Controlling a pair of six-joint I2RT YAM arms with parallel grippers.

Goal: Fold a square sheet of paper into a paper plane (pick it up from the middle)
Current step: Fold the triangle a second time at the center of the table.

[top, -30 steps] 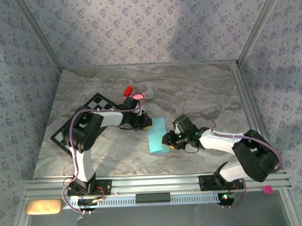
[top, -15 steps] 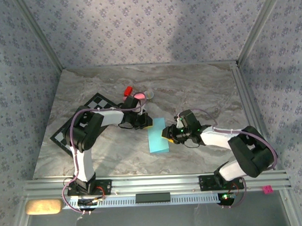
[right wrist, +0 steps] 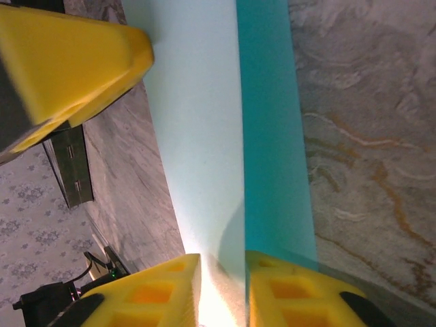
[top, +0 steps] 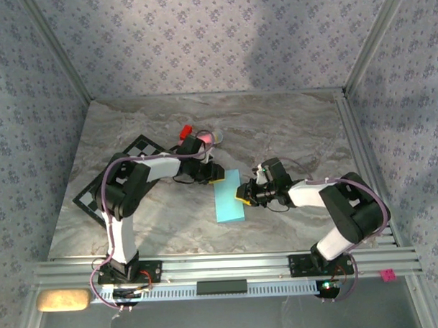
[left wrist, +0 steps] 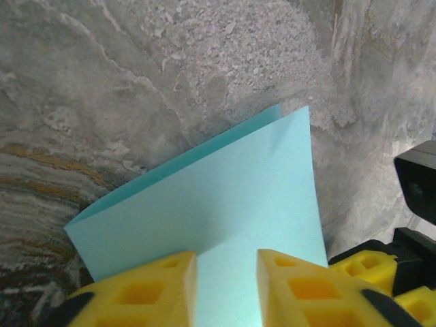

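folded blue sheet [top: 229,198] mid-bench, left claw [left wrist: 227,266] slightly open at its far corner, right claw [right wrist: 222,269] nearly closed at its right edge, can't tell if gripping

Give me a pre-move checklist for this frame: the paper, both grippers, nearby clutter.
1. Sheet of paper folded in half, edges nearly matched: ok.
2. Left gripper at the sheet's far left corner, jaws apart: ok.
3. Right gripper astride the sheet's right edge: ok.
4. Right gripper clamped on the upper layer: cannot tell.
5. Checkered mat clear of the sheet: ok.
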